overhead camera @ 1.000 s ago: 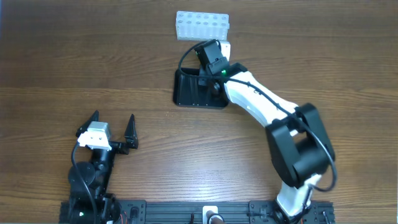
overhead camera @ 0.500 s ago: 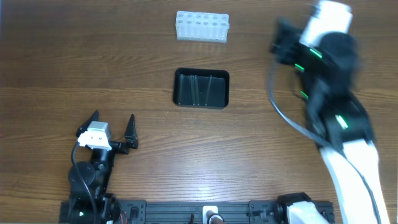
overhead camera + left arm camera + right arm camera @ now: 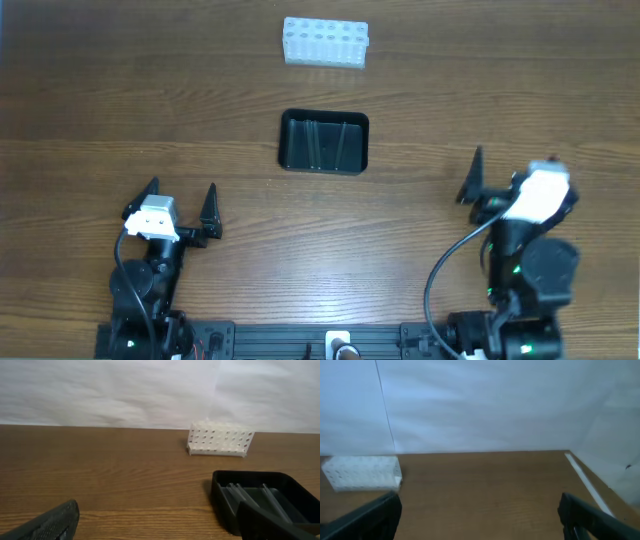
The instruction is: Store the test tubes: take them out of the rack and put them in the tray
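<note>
test tubes (image 3: pixel 322 146), seemingly three, lie in the tray (image 3: pixel 284 152); left gripper (image 3: pixel 182 187) and right gripper (image 3: pixel 479 504) gape wide

- No text, label, brand, number or sign can be read on the white perforated plastic rack (image 3: pixel 325 45), the black rectangular plastic tray (image 3: pixel 285 146) or the brown wooden tabletop (image 3: pixel 120 100).

We see the white rack (image 3: pixel 325 42) standing upright beyond the black rectangular tray (image 3: pixel 284 150); in the tray we find clear test tubes (image 3: pixel 312 142) lying flat.
</note>
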You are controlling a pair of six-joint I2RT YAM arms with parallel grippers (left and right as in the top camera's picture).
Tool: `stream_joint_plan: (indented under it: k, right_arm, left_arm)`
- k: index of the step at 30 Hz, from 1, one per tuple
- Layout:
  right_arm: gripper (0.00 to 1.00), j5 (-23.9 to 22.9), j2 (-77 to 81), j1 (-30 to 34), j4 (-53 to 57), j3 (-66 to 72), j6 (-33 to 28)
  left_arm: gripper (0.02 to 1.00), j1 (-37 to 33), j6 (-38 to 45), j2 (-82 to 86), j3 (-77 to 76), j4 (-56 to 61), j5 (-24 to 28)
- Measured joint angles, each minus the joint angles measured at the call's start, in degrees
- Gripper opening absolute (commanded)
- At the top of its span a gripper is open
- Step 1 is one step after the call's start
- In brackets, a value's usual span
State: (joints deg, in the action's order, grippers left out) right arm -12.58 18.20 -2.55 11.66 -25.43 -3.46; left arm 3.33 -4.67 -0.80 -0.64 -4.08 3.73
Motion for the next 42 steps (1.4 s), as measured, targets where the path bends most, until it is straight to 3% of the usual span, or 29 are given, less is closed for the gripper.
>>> stream_joint_plan:
  k: [18, 42]
  right_arm:
    - [0.993, 0.0, -13.0, 0.0, -9.0, 23.7, 1.6]
    - [0.991, 0.0, -17.3, 0.4, -8.7, 24.7, 3.5]
  left_arm:
    - [1.0, 0.0, 0.0, 0.0, 0.0, 0.0, 0.0]
    - [1.0, 0.0, 0.0, 0.0, 0.0, 0.0, 0.0]
